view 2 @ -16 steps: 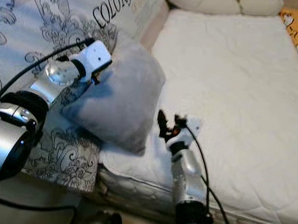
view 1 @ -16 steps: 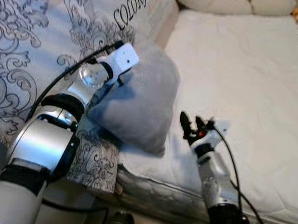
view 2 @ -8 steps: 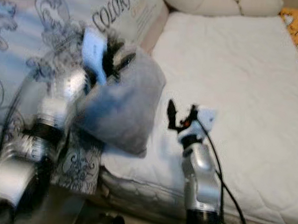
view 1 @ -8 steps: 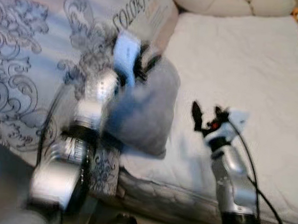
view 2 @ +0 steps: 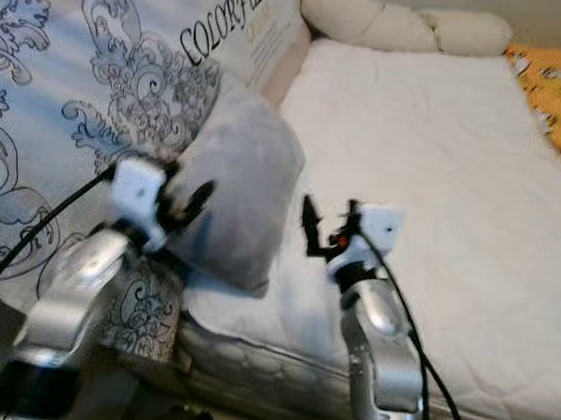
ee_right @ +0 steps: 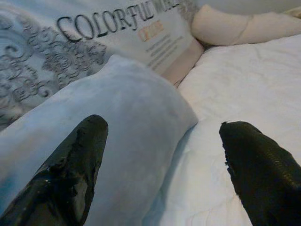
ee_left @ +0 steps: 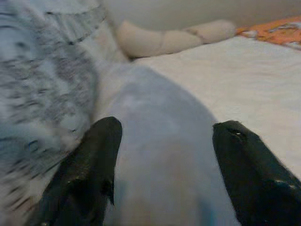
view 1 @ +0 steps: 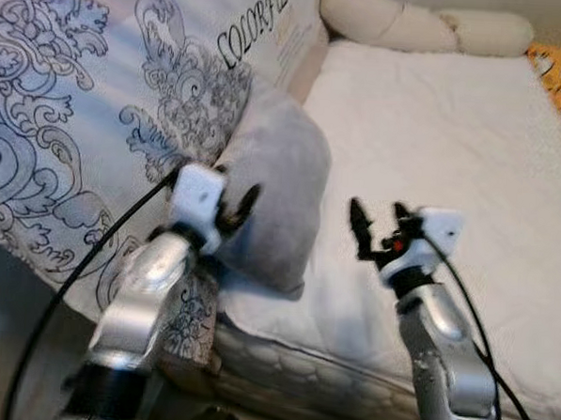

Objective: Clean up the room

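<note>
Two spread, empty grippers flank the soft grey cushion (view 1: 274, 196) leaning upright: left gripper (view 1: 231, 210) hovers just off its near-left face, right gripper (view 1: 375, 226) stands just right.

Both arms are brushed silver tubes with darker black bands near the base. Each wrist carries a small white boxy block, and a thin black cable loops off it along the forearm. The left gripper (view 1: 235, 206) and right gripper (view 1: 374, 221) each end in two long, tapering black fingers (ee_right: 254, 172) with a dull sheen. A small red spot sits at the right gripper's base.
</note>
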Motion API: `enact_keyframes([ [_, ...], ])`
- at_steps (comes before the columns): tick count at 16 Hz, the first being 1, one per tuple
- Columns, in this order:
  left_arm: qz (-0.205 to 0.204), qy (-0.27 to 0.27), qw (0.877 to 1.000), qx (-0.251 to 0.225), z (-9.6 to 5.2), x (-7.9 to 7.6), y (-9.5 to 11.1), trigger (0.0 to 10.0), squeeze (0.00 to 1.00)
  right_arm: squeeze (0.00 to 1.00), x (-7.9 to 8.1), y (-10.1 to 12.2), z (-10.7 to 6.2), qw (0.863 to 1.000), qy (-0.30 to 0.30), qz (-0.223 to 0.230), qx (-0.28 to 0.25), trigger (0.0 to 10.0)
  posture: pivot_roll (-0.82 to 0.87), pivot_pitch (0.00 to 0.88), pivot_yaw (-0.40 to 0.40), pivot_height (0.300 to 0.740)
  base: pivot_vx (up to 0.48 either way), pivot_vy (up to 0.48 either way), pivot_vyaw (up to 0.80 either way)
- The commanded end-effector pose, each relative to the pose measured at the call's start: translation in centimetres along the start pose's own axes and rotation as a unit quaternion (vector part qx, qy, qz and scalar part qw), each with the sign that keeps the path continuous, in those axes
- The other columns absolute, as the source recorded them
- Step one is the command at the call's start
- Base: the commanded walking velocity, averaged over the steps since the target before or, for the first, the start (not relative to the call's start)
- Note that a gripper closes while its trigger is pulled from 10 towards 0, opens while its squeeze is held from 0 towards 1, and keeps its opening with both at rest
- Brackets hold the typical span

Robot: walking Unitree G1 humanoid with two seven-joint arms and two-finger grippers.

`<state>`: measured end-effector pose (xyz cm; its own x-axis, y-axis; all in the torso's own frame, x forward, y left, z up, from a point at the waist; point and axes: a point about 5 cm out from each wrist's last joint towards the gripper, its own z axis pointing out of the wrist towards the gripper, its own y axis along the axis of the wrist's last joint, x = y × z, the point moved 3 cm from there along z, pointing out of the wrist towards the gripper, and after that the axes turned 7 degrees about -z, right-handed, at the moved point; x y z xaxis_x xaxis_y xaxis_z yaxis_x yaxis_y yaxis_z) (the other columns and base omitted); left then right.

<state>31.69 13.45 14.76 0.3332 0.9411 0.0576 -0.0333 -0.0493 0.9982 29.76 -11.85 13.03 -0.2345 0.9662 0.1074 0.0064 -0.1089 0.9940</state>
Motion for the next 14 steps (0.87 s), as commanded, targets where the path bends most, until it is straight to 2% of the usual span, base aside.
enact_keyframes([
  [1, 0.003, 0.032, 0.999, 0.004, -1.1, 0.5, 0.3, 10.0, 0.75, 0.00, -0.4, 0.4, -0.4, 1.000, -0.005, -0.020, 0.005, 10.0, -0.02, 0.000, 0.017, 0.740, 0.000, -0.341, 0.00],
  [5, 0.014, 0.062, 0.997, 0.036, -2.5, 1.0, -1.0, 10.0, 0.76, 0.00, -0.7, 0.1, -0.6, 0.999, -0.009, -0.025, 0.019, 10.0, -0.01, 0.000, 0.014, 0.740, 0.000, -0.339, 0.00],
  [8, -0.002, 0.090, 0.995, 0.049, -3.2, 1.7, -1.5, 10.0, 0.76, 0.00, -0.7, -0.5, -1.0, 0.998, -0.008, -0.044, 0.039, 10.0, -0.03, 0.000, 0.012, 0.740, 0.000, -0.333, 0.00],
  [12, -0.010, 0.095, 0.993, 0.069, -3.6, 1.8, -2.7, 10.0, 0.76, 0.00, -2.5, -1.2, -2.1, 0.996, -0.051, -0.044, 0.063, 10.0, -0.04, 0.000, 0.025, 0.740, 0.000, -0.335, 0.00],
  [14, -0.010, 0.090, 0.993, 0.071, -3.6, 1.5, -2.7, 10.0, 0.75, 0.00, -2.8, -1.9, -2.7, 0.993, -0.056, -0.059, 0.081, 10.0, -0.05, 0.000, 0.034, 0.740, 0.000, -0.332, 0.00],
])
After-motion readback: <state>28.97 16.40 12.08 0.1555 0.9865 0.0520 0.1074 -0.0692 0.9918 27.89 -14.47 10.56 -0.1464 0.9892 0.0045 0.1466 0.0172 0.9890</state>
